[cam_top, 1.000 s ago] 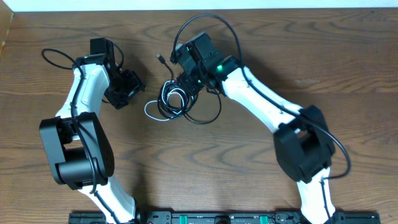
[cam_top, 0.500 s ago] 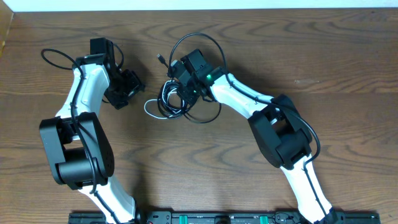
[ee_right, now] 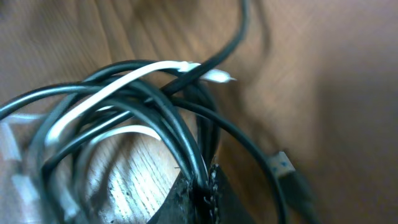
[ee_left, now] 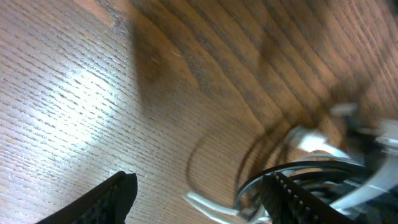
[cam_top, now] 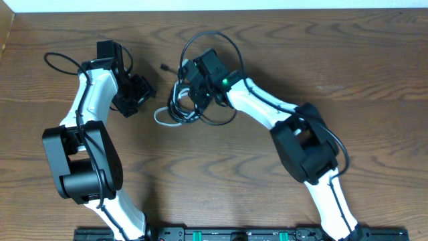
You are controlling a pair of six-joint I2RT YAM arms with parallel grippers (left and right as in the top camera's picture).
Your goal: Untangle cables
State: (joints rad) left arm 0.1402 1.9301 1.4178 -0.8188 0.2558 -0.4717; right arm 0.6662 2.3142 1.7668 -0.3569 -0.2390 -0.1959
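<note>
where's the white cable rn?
Overhead, table centre: the white cable loops out the left of the black cables, between the left gripper and right gripper.

The left arm [cam_top: 87, 110] is folded at the elbow, with its forearm angled up and rightwards. The left gripper [cam_top: 137, 95] is held with its jaws spread wide apart. The right arm [cam_top: 264, 107] is stretched leftwards toward the centre, and the right gripper [cam_top: 190, 92] is clamped fully down on the cables [ee_right: 134, 79].
</note>
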